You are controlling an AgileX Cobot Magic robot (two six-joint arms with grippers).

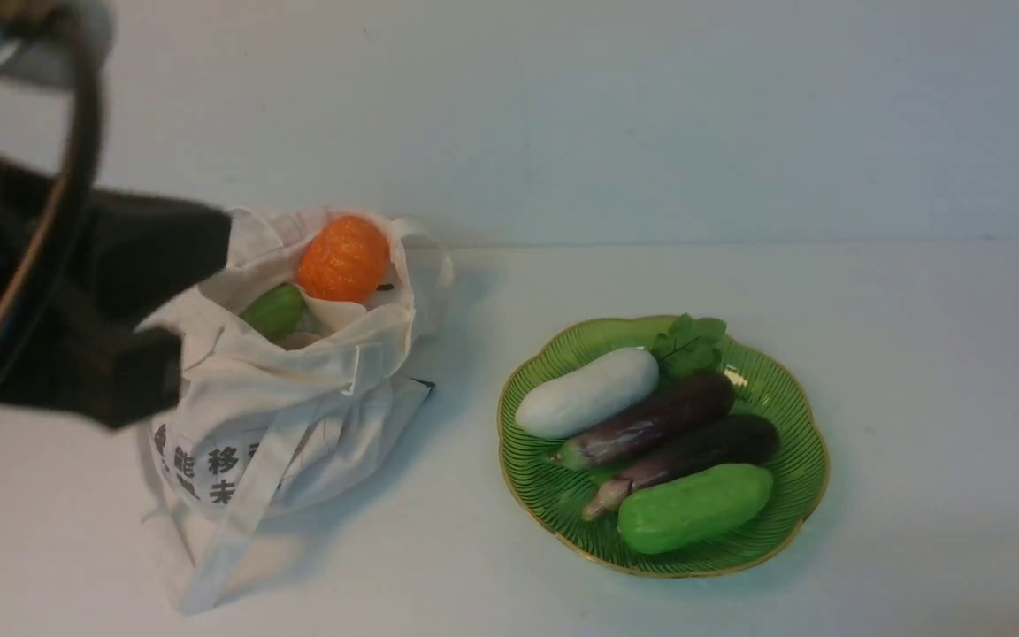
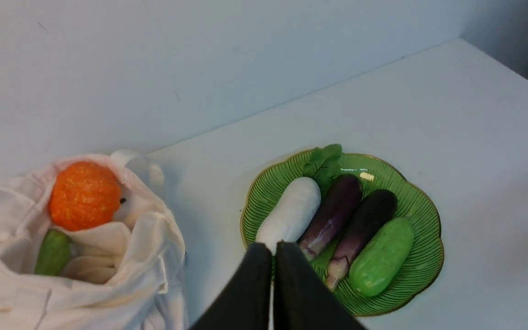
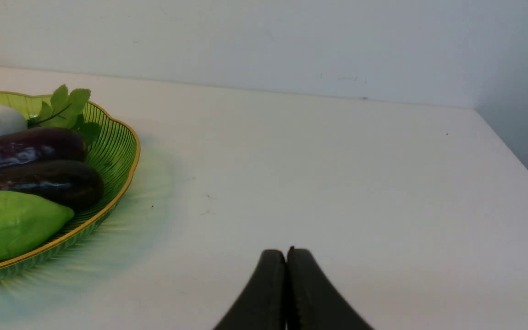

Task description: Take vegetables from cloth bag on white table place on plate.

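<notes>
The cloth bag [image 1: 279,398] slumps open on the white table [image 1: 916,398], left of centre. Inside it show an orange pumpkin [image 1: 343,258] and a green gourd [image 1: 273,311]. To its right, the green plate [image 1: 797,504] carries a white gourd [image 1: 587,391], two purple eggplants [image 1: 651,420] [image 1: 704,449] and a green gourd [image 1: 695,509]. My left gripper [image 2: 273,246] is shut and empty, raised by the bag's left side. The dark left arm [image 1: 76,310] covers the bag's left side. My right gripper [image 3: 287,251] is shut and empty over bare table right of the plate [image 3: 117,151].
A green leaf sprig [image 1: 691,345] lies at the plate's back edge. The bag's strap handles [image 1: 235,531] trail toward the table's front. A pale wall [image 1: 563,106] runs along the back. The table's right edge [image 3: 516,156] shows in the right wrist view.
</notes>
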